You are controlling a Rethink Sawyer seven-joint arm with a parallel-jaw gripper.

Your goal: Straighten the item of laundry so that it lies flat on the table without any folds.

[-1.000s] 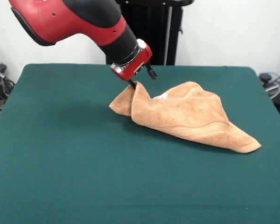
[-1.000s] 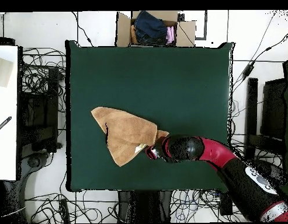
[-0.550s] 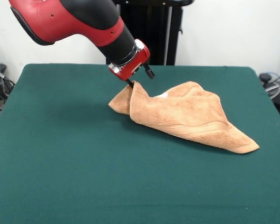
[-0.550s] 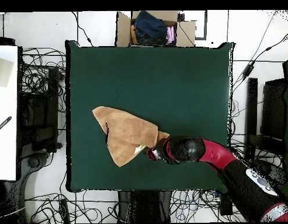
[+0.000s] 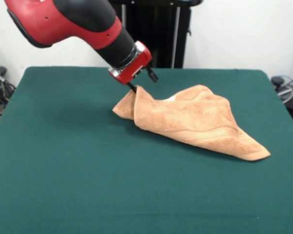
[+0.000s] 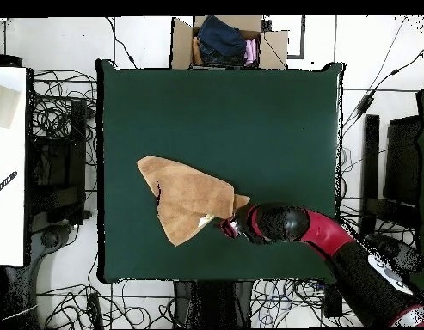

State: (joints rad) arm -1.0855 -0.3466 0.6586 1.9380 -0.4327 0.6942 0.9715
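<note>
— Towel [image 5: 195, 122] position? It lies crumpled and folded near the middle of the green table [image 5: 63, 170].

— And the claw [image 5: 135, 87]?

— It is open, with one finger tucked into a raised corner of the towel, propping that corner a little above the table.

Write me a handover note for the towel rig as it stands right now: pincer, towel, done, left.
Pincer: open, with one finger tucked into a raised corner of the light orange-tan terry-cloth towel, propping that corner just above the dark green felt-topped table.
Towel: in the front view it lies right of centre, bunched and folded over itself, tapering to a point low at the right. In the overhead view it sits left of centre, toward the base side, with the pincer at its right corner.
Done: one corner hooked and lifted.
Left: everything else. The towel is layered with folds, not flat. Probably draw the hooked corner outward to open the layers, then withdraw.
</note>
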